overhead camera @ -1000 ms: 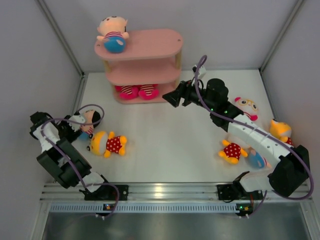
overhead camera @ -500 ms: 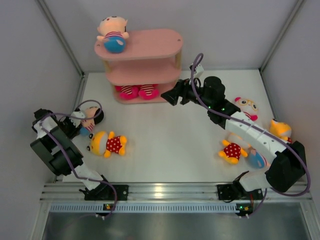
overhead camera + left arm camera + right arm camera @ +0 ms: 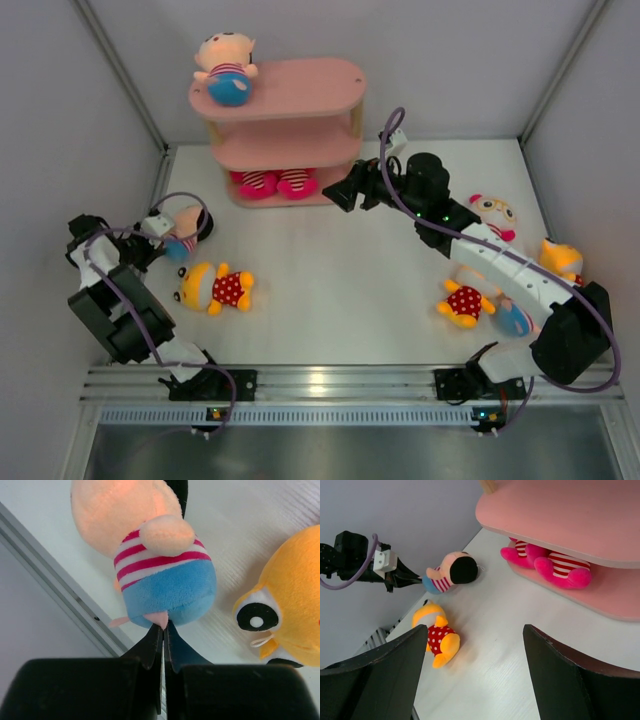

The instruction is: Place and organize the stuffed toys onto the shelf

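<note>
A peach-headed toy [image 3: 183, 232] in a striped shirt and blue bottom lies by the left wall. My left gripper [image 3: 163, 626] is shut, pinching the small pink foot under this toy's blue bottom [image 3: 165, 587]. Beside it lies a yellow toy [image 3: 215, 288] in red polka dots. The pink shelf [image 3: 290, 90] stands at the back, with a peach-headed toy [image 3: 226, 70] on its top board and two pink-white striped toys [image 3: 275, 183] on the bottom board. My right gripper [image 3: 475, 627] hangs open and empty above the table, in front of the shelf [image 3: 570, 510].
More toys lie at the right under the right arm: a pink-white one [image 3: 492, 213], a yellow polka-dot one [image 3: 465, 302], an orange-yellow one [image 3: 560, 260] and a blue-bottomed one [image 3: 515, 320]. A metal rail [image 3: 55, 587] and wall run close to the held toy.
My left gripper has closed onto the peach-headed toy's foot, and the toy has shifted a little toward the right. The right arm has pulled slightly nearer the shelf, then held still.
</note>
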Robot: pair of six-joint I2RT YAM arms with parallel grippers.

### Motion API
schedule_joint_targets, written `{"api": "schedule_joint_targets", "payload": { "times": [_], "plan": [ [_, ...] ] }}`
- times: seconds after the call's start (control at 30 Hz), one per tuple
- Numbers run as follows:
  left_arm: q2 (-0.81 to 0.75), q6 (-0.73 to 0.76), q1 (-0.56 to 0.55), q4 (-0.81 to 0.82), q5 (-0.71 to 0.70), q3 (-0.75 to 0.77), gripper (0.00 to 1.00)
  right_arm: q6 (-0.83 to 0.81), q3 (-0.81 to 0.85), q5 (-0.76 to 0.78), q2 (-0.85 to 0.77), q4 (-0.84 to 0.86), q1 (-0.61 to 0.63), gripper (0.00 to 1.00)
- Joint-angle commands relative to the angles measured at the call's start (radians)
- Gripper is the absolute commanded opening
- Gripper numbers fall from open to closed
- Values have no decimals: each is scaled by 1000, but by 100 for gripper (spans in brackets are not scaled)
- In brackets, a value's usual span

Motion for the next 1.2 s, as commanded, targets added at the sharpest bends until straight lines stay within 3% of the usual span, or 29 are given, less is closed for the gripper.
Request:
{"api": "schedule_joint_targets", "payload": {
  "times": [0.0, 0.37, 0.67, 0.9, 1.07, 1.17],
  "plan": [
    [-81, -39, -17, 0, 80, 3, 0, -20, 37, 9, -17, 14, -6, 78],
    [-318, -186, -46, 0, 75, 70, 0, -18, 44, 34, 14, 20, 29, 77],
    [-399, -286, -228, -127, 83, 136, 0, -90, 110, -87, 164, 100, 146, 77],
    [-434, -427, -480, -146, 55, 149, 0, -447, -47, -68, 169, 373, 259, 84],
    [-433, -439, -527, -205, 60, 152, 0, -794, -150, 18, 175, 496, 350, 90],
    [-430, -439, -555, -238, 55, 167, 0, -849, -154, 23, 202, 482, 371, 92]
  ]
}}
